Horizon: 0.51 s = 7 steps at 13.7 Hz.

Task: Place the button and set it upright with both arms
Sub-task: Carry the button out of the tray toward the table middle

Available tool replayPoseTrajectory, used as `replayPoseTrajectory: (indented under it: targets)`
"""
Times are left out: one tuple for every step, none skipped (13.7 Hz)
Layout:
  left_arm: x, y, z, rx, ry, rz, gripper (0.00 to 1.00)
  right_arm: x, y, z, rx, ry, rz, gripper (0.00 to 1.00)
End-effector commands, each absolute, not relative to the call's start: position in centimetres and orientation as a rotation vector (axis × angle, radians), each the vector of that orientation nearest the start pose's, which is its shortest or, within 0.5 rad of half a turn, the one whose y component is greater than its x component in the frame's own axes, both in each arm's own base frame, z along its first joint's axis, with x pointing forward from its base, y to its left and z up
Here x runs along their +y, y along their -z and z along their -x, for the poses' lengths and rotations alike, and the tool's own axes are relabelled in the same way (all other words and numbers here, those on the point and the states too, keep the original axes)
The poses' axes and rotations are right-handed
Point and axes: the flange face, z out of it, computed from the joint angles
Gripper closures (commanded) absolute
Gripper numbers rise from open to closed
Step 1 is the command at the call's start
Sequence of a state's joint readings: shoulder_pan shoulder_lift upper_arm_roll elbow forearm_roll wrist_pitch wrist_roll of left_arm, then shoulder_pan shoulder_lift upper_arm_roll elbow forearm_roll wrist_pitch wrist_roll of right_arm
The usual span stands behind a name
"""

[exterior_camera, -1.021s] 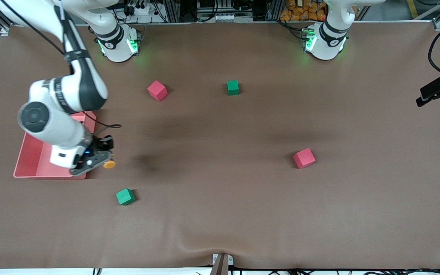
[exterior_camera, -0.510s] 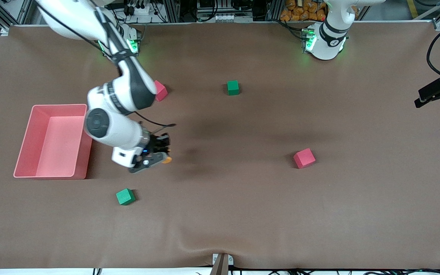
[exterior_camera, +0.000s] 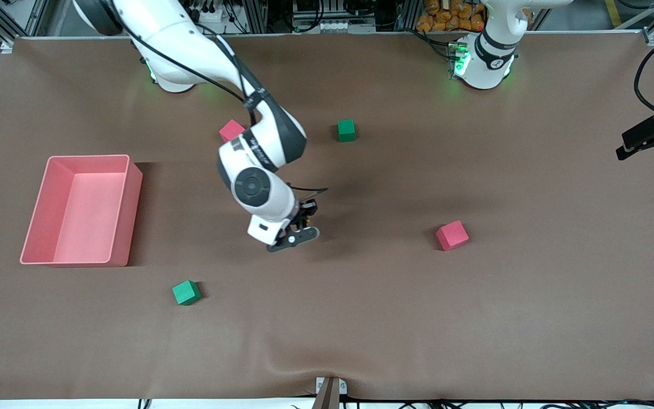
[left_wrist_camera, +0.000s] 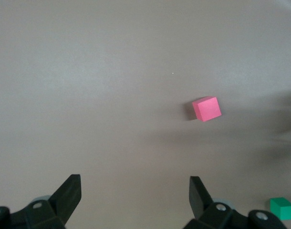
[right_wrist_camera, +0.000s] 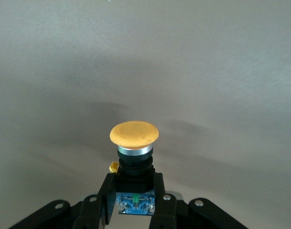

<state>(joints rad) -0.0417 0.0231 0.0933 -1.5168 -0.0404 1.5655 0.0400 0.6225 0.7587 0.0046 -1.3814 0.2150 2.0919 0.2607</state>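
My right gripper [exterior_camera: 298,230] hangs over the middle of the table, between the pink bin and the nearer red cube [exterior_camera: 452,235]. In the right wrist view it [right_wrist_camera: 134,183] is shut on the button [right_wrist_camera: 134,136]. Its fingers clamp the black body, the orange cap points away from the wrist, and the bluish end sits between the fingers. In the front view the hand hides the button. My left gripper [exterior_camera: 653,136] waits high at the left arm's end of the table. In the left wrist view it [left_wrist_camera: 135,188] is open and empty.
A pink bin [exterior_camera: 88,157] stands at the right arm's end. A red cube [exterior_camera: 231,130] and a green cube [exterior_camera: 346,130] lie near the bases. Another green cube [exterior_camera: 186,292] lies nearer the camera. The left wrist view shows a red cube [left_wrist_camera: 206,109] and a green cube [left_wrist_camera: 282,208].
My right arm has swung from beside the pink bin toward the table's middle, carrying the button. The left arm has hardly moved.
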Motion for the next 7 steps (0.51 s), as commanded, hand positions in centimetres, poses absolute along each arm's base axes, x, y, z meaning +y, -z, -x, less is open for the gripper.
replayPoseTrajectory:
  targets:
    - [2.0, -64.3, -56.1, 0.033, 0.047, 3.195, 0.0, 45.5, -24.9, -58.4, -0.259, -0.176, 2.998, 1.0]
    - [1.9, -64.3, -56.1, 0.035, 0.047, 3.195, 0.0, 45.8, -23.9, -58.1, -0.215, -0.196, 3.009, 1.0]
    - [1.7, -64.3, -56.1, 0.04, 0.047, 3.195, 0.0, 46.3, -23.3, -57.6, -0.178, -0.21, 3.017, 1.0]
    - [1.1, -64.1, -56.1, 0.052, 0.041, 3.194, 0.0, 46.8, -22.7, -57.3, -0.134, -0.219, 3.023, 1.0]
    - [0.8, -63.9, -56.2, 0.064, 0.034, 3.194, 0.0, 47.4, -22.5, -57.0, -0.113, -0.22, 3.025, 1.0]
    - [0.3, -63.5, -56.4, 0.076, 0.021, 3.194, 0.0, 48.2, -22.0, -56.2, -0.127, -0.224, 3.032, 0.98]
    - [-0.1, -63.1, -56.6, 0.09, 0.008, 3.194, 0.0, 49.1, -21.8, -55.3, -0.153, -0.226, 3.037, 0.78]
